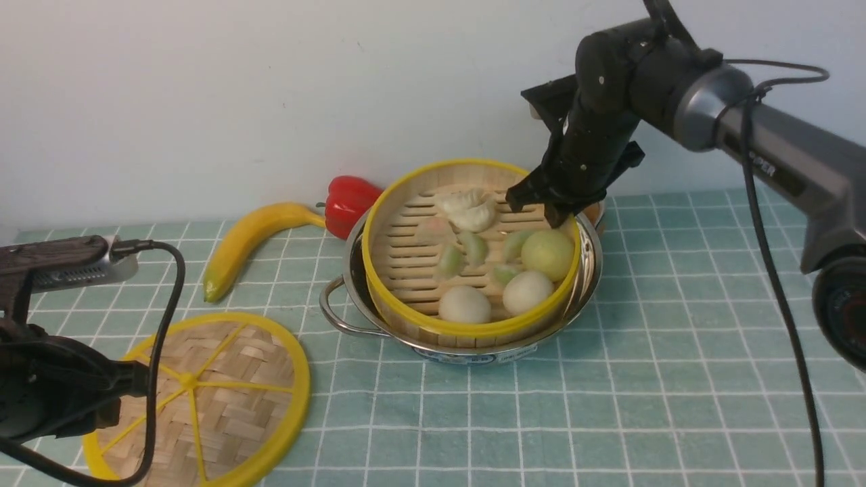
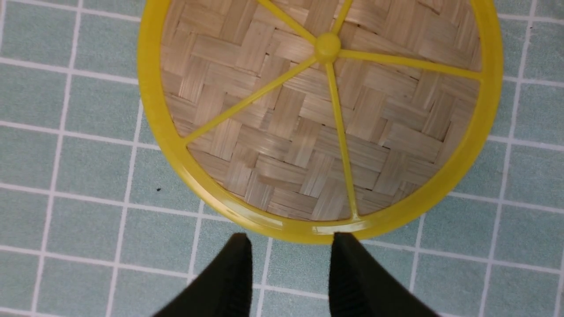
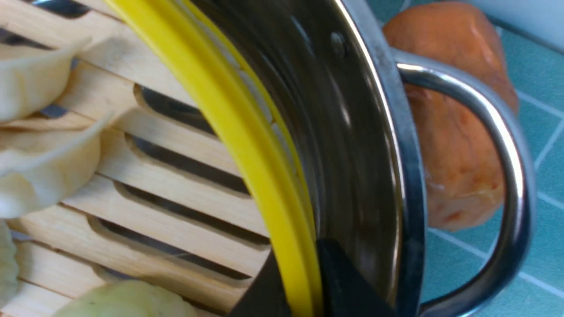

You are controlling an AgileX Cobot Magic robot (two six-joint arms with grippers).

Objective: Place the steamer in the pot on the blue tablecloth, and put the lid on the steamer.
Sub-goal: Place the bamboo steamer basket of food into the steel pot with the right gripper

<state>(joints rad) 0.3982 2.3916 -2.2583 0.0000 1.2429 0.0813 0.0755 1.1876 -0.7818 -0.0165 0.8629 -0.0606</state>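
My right pincer (image 3: 299, 281) grasps the yellow rim of the steamer (image 1: 473, 327), which sits in the pot (image 1: 590, 297) near the back edge of the blue tablecloth (image 1: 609, 406). My left pincer (image 2: 291, 246) is released, beside the lid (image 1: 237, 399) towards the surface's front left corner.

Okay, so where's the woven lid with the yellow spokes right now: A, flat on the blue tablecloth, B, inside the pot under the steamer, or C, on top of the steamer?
A, the lid lies flat on the tablecloth, apart from the pot.
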